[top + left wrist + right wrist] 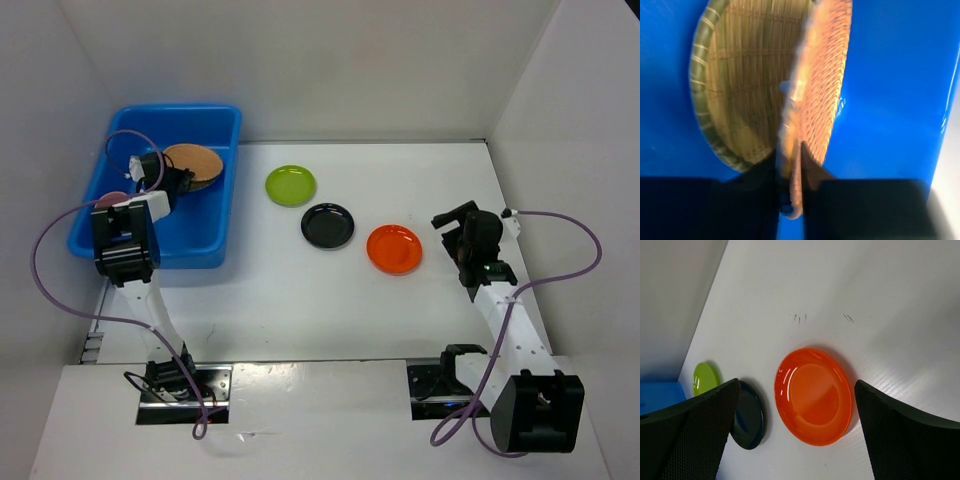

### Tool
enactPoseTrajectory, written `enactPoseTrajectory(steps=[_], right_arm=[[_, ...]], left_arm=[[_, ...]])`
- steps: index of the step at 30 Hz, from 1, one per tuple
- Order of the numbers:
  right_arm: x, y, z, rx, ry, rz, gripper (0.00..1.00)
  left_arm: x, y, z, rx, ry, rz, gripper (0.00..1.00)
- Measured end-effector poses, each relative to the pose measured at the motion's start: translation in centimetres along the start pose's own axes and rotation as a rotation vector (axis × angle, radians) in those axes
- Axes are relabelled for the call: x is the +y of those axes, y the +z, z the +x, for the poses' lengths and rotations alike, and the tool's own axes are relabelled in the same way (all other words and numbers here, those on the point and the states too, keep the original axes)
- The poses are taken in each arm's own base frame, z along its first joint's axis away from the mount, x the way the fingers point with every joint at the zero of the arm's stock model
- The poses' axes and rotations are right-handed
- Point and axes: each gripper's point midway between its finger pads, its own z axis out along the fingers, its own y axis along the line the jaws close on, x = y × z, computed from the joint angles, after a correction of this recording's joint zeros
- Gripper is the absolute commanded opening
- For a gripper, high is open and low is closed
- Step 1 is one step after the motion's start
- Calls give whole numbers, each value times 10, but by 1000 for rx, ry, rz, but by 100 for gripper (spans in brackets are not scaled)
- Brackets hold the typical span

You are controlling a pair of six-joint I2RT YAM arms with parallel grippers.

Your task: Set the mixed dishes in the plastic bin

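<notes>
The blue plastic bin (205, 250) stands at the far left. My left gripper (170, 181) is inside it, shut on the rim of a woven orange-tan plate (822, 90) held on edge. A second woven plate (740, 85) with a greenish rim lies just behind it on the bin floor (890, 100). A salmon-pink cup (110, 199) peeks out by the left arm. The lime green plate (290, 185), black plate (328, 226) and orange plate (394, 249) lie on the table. My right gripper (453, 220) is open, hovering right of the orange plate (812, 395). The blue cup is hidden.
White walls close the table at the back and both sides. The black plate (747, 415), the green plate (705, 378) and a corner of the bin (657, 392) show beyond the right gripper's left finger. Purple cables loop beside both arms.
</notes>
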Motion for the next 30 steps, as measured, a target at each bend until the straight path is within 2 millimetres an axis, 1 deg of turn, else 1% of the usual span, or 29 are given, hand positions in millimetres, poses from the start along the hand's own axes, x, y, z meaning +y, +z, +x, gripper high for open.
enactPoseTrajectory(steps=[1, 3, 5, 6, 8, 10, 12, 14, 16, 18, 19, 20, 22, 23, 25, 28, 30], right_arm=[[-2, 1, 3, 10, 3, 10, 100], [-9, 6, 11, 45, 1, 38, 100], [-19, 15, 24, 93, -8, 81, 100], [-26, 20, 31, 123, -16, 109, 100], [-41, 27, 47, 190, -45, 179, 100], [-50, 33, 57, 243, -66, 230, 100], [-54, 38, 63, 280, -93, 256, 100], [-57, 41, 67, 307, -113, 269, 100], [-62, 42, 72, 332, -135, 283, 100], [-68, 42, 77, 357, -155, 299, 100], [-71, 41, 79, 371, -162, 305, 100], [-72, 41, 82, 385, -171, 308, 100], [-76, 42, 86, 408, -187, 311, 93], [-77, 42, 89, 422, -194, 308, 93], [-76, 42, 95, 448, -197, 295, 93], [-71, 43, 99, 470, -212, 253, 86], [-66, 45, 100, 474, -220, 226, 80]], left_arm=[[1, 2, 2, 2, -5, -1, 43], [1, 3, 3, 5, -6, -3, 82], [-1, 3, 5, 6, -9, -3, 92], [-1, 3, 5, 8, -3, -3, 100], [-5, 2, 4, 5, 7, 2, 100], [-7, -3, 6, 9, 53, -7, 100], [-11, -14, 5, 7, 111, -20, 100], [-27, -29, 4, 1, 177, -3, 100], [-51, -50, 2, -9, 256, 41, 100], [-79, -75, 2, -25, 337, 95, 100], [-96, -90, 3, -30, 391, 128, 100], [-109, -101, 6, -30, 432, 153, 100], [-139, -126, 13, -25, 519, 234, 100], [-151, -139, 19, -17, 565, 279, 100], [-170, -166, 33, 26, 647, 372, 100], [-189, -204, 45, 77, 735, 492, 100], [-197, -224, 50, 103, 780, 555, 100]])
